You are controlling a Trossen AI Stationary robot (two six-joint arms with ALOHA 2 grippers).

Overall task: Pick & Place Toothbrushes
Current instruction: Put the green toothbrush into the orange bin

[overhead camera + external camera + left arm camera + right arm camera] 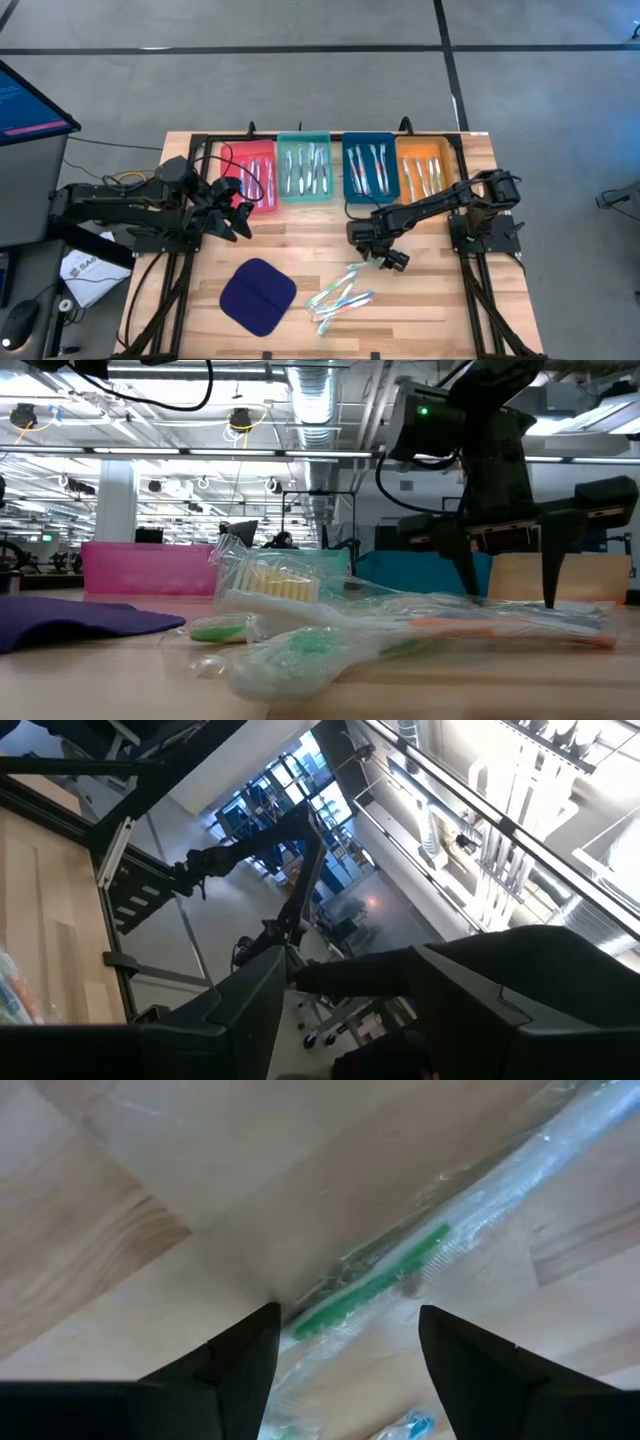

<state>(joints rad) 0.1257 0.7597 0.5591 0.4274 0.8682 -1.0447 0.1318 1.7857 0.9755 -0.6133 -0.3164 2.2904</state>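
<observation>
Mostly bare wood tabletop (420, 320), industrial bkgd.

You see a grey concrete floor (300, 90) crossed by dark lines, a monitor (30, 105) at the left, and ceiling pipes (320, 390) with hanging lamps (240, 420) behind.

No text reads clearly; the white sheet (83, 272) beside the table perhaps bears unreadable print.

The right gripper (383, 258) points down with fingers (235, 1365) apart; the left gripper (240, 205) waits, fingers spread.
</observation>
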